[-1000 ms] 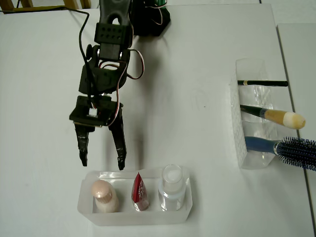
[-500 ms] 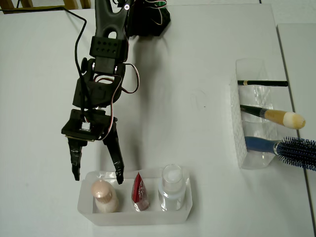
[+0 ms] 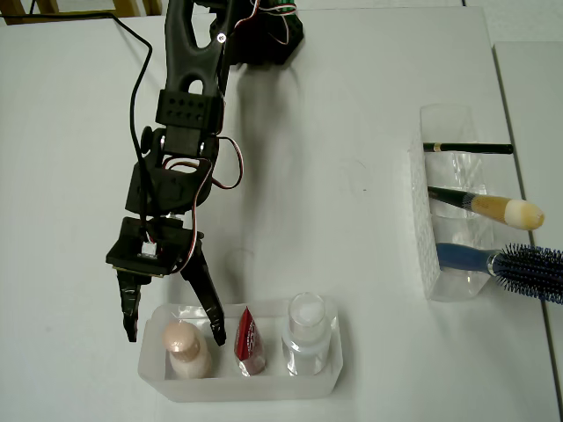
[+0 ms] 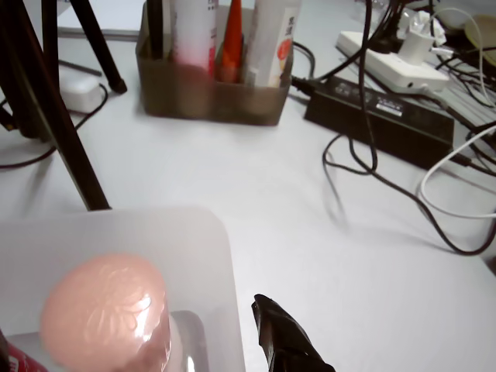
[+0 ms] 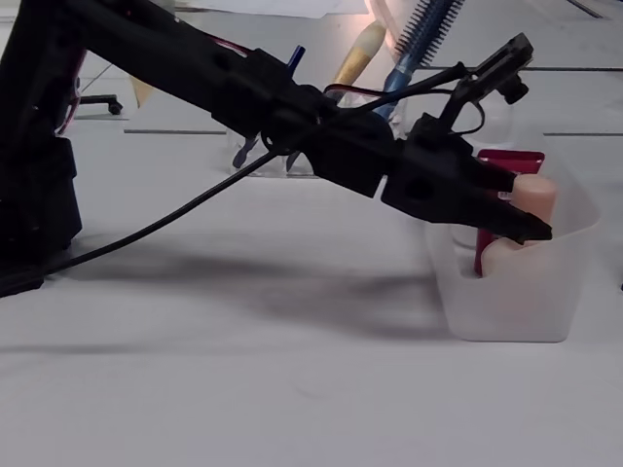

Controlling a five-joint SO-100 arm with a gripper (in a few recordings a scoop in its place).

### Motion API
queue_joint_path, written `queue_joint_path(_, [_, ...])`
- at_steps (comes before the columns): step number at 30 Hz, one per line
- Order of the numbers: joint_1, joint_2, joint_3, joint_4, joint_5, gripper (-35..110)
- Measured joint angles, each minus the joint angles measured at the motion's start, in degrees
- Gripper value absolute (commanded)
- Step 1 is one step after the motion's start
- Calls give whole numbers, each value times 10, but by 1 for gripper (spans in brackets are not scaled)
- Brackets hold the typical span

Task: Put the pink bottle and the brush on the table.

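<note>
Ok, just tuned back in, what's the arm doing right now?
The gripper is open and reaching into the left end of the clear tray, its fingers either side of the pink bottle but not closed on it. The bottle stands upright in the tray beside a red tube and a clear bottle. The brush rests in the clear holder at the right of the overhead view. Nothing is out of the tray yet.
</note>
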Motion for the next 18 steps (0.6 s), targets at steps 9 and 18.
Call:
queue_joint_path(9, [-16, -35, -45, 0, -11, 41])
queue_joint_path(18, [-14, -60, -73, -15, -21, 36])
